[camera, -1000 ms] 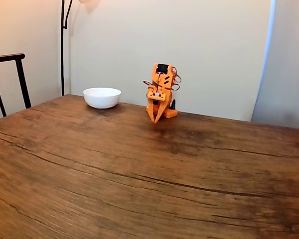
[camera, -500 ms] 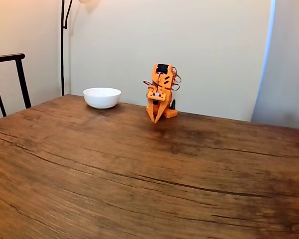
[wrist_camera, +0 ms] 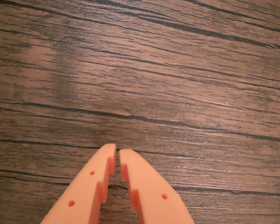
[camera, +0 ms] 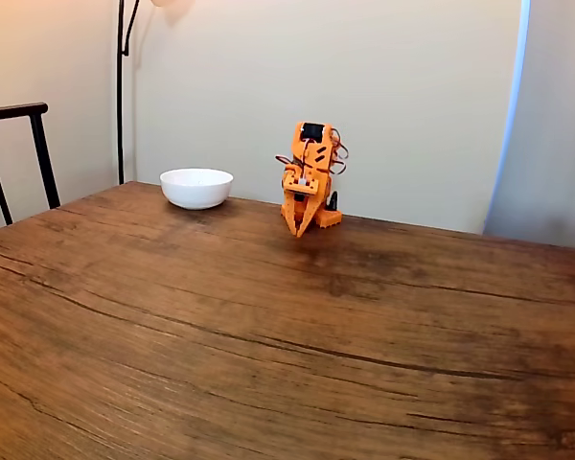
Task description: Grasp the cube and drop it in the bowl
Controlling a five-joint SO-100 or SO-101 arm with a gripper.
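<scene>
Cube: you have no blue cube to aim at in either view; I cannot tell where it lies, and the wide stretch of wood in front of the arm shows nothing blue.
Bowl: the white bowl (camera: 196,187) sits at the far edge of the table (camera: 268,335), left of the arm in the fixed view, standing apart from it.
Gripper: the gripper (wrist_camera: 116,151) points down at bare wood grain in the wrist view; its two orange fingers (wrist_camera: 140,186) are pressed nearly together with a thin slit between the tips, and nothing is held between them.
Arm: the orange arm (camera: 310,177) stays folded low at the far edge, in the same pose as a second ago.
Change: nothing has moved across the last second, so judge the task as likely finished.
Next move: you likely need to do nothing more, just stay at rest and keep the fingers shut.
Surroundings: a dark chair (camera: 19,153) stands at the left, a lamp pole (camera: 121,91) behind the bowl, a pale curtain (camera: 546,125) at the right.
Obstruction: nothing stands between arm and bowl.
</scene>
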